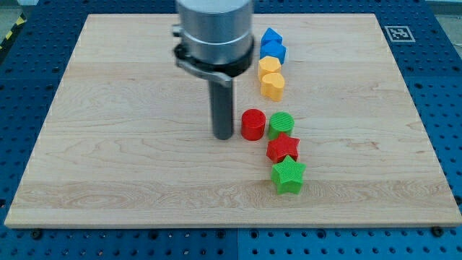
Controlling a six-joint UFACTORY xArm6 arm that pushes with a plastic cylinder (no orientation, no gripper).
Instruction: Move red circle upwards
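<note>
A pale wooden board (130,144) fills most of the view, lying on a blue perforated bench (440,87); a small black-and-white marker (398,32) sits at the board's top right corner.

Next in size is the arm's grey cylindrical body (215,32), coming down from the view's top and narrowing into a straight dark rod. The arm carries no claw, so there is nothing to be spread or pressed together; it ends only in the tip (223,137), which rests on the board just to the left of the red circle (253,124), very near it. Whether the two touch cannot be told.

The red circle stands a little right of the board's centre. Against its right side is the green circle (281,123). Just below that pair sits the red star (283,149), and below it again, the green star (289,175), close under it.

Towards the view's top, right of the arm's body, four blocks stand in a tight column: a blue block (270,36) at the top, another blue block (274,51) beneath it, then a yellow block (268,68), and a yellow heart-shaped block at the bottom.
</note>
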